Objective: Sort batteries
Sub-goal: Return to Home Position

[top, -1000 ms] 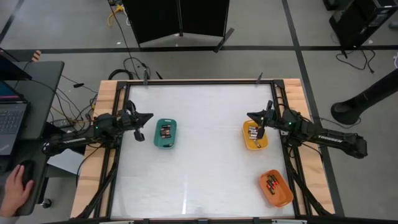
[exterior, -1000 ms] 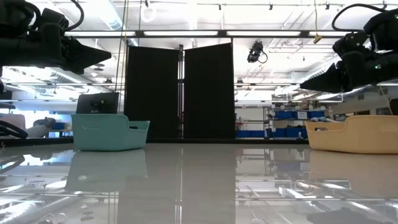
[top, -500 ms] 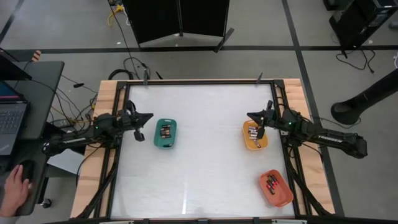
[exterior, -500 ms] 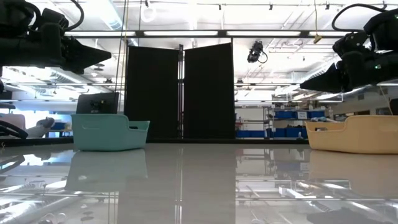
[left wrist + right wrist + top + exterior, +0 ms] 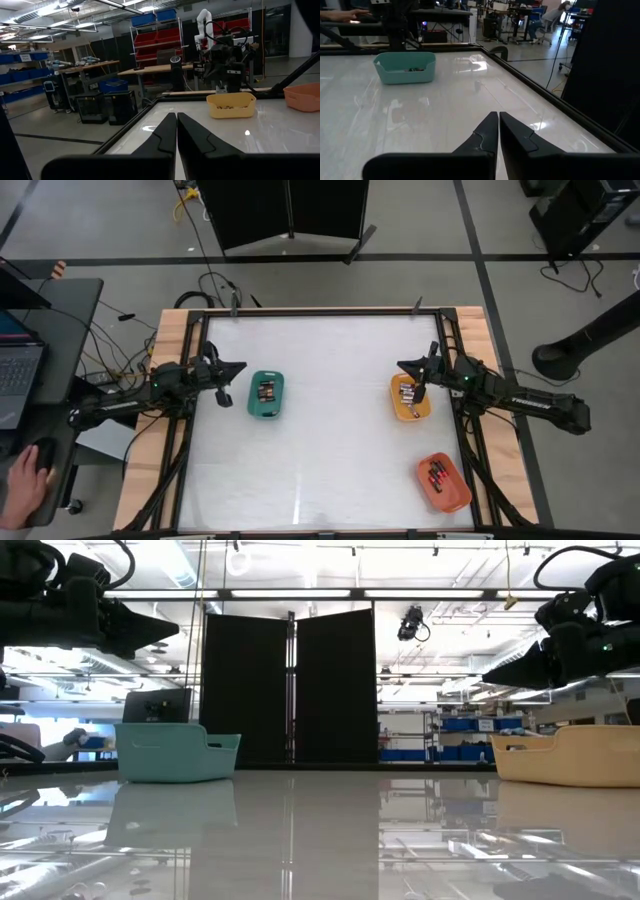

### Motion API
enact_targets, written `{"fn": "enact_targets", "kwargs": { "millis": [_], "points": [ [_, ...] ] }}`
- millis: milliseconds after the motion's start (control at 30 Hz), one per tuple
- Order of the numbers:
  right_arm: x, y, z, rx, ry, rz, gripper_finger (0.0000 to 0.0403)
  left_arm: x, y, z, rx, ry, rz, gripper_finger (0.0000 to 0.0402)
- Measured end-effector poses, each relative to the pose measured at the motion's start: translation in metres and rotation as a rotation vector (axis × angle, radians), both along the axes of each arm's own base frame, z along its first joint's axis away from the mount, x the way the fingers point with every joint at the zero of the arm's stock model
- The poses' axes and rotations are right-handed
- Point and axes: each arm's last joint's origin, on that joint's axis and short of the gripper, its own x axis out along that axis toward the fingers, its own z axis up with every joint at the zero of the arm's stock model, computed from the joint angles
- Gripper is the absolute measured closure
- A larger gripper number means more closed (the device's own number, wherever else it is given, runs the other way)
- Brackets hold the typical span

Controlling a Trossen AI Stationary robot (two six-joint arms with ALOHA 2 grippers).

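- Left pincer (image 5: 240, 367): raised at the left edge of the table (image 5: 330, 410). Its tips are pressed together, as its wrist view shows, and it holds nothing. It sits just beside the green tray (image 5: 255, 408) and above it.
- Right pincer (image 5: 403, 365): raised at the right edge, tips likewise pressed together and empty. It hangs over one end of the yellow tray (image 5: 401, 413).
- Batteries (image 5: 266, 391): all that show lie inside trays.
  - Some are in the green tray, near the middle of the left edge.
  - Some are in the yellow tray, near the middle of the right edge.
  - Some are in the orange tray (image 5: 453, 492), at the right corner farthest from the black screen (image 5: 290, 210).
  - No loose battery can be made out on the table top.
- Stage, as judged: sorting looks finished, and both arms are already drawn back at rest.
- Risk 1: the right pincer rests above the yellow tray. If it dips when it next moves, a finger could catch the rim, shove or tip the tray, and spill sorted batteries.
- Risk 2: the same applies to the left pincer and the green tray. The trays look light and nothing visibly anchors them.
- Risk 3: spilled batteries would likely roll on the glossy top toward an edge.
- Writing: no brand, label or lettering can be read on the batteries, trays or arms. The batteries are too small to show any print.
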Motion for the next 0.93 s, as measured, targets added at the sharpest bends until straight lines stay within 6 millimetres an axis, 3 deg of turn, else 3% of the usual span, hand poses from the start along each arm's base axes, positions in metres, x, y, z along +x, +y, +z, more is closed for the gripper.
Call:
{"fn": "enact_targets", "kwargs": {
  "millis": [933],
  "points": [
    [0.0000, 0.0000, 0.0000, 0.000, 0.000, 0.000, 0.0376, 0.0000, 0.0000, 0.0000, 0.000, -0.001, 0.000, 0.0379]
  ]
}}
